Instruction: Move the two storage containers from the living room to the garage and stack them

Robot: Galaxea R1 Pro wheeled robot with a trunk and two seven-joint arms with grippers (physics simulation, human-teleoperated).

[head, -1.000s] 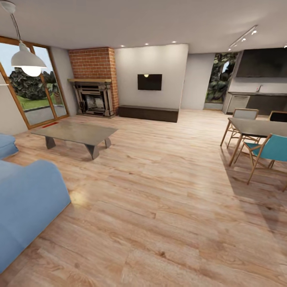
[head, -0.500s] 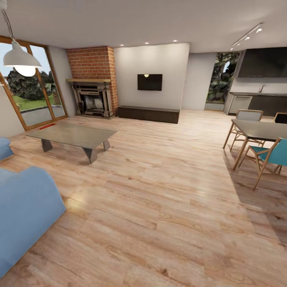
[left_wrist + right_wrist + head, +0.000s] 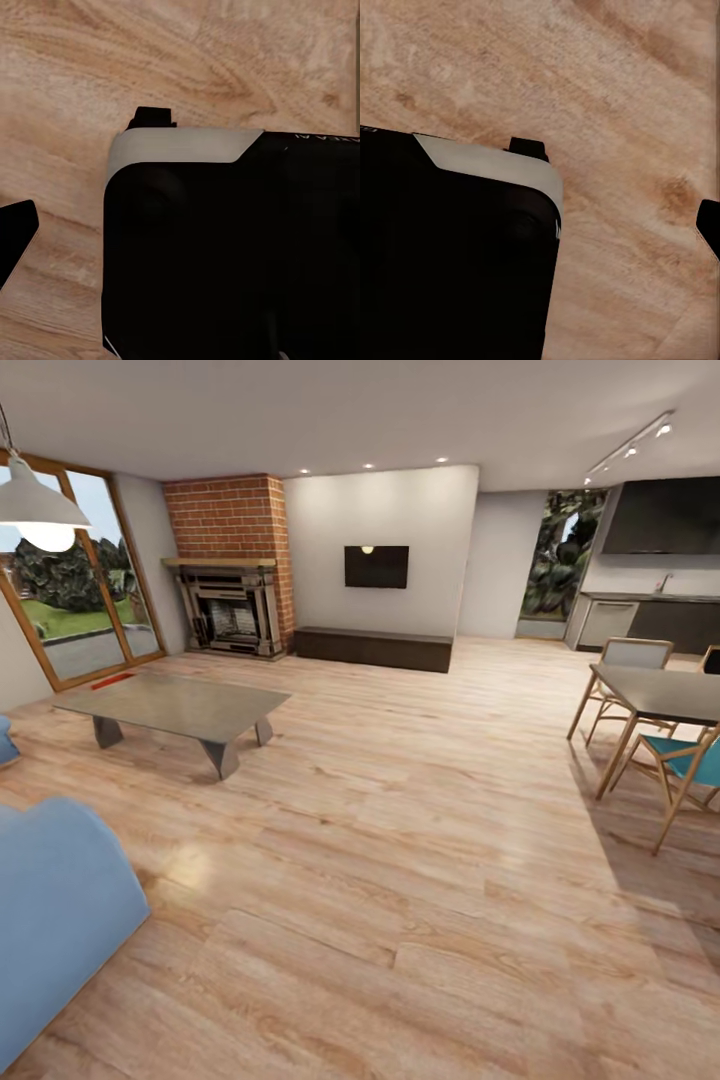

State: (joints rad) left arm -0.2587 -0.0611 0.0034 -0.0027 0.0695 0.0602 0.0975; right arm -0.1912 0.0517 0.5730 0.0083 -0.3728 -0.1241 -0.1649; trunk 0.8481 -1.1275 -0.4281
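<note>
While the head camera looks across the living room [image 3: 400, 780], the light wood-plank floor [image 3: 420, 880] runs from the near edge to the far wall. A blue sofa [image 3: 55, 920] sits at the near left, its rounded arm over the planks. Beyond it stands a low grey coffee table [image 3: 175, 705] on angled legs, with a small red patch on the floor just behind it; what that patch is cannot be told.

Far left: tall wood-framed glass doors [image 3: 70, 610], a white pendant lamp [image 3: 35, 510] hanging before them. Red brick column [image 3: 232, 520] rises over a dark fireplace [image 3: 228, 610]. Right of it, a black wall-mounted TV [image 3: 376, 566] above a long dark low cabinet [image 3: 372, 648].

Right side: dining table [image 3: 655, 695] with wooden chairs, one with a teal seat [image 3: 685, 755]. Behind, a dark kitchen counter [image 3: 650, 618].

Left wrist view: black housing with a pale grey band [image 3: 225, 240] above the planks; a dark tip shows at one edge. Right wrist view: the same kind of black housing [image 3: 457, 247] over the wood. Both the left gripper and the right gripper look released.
</note>
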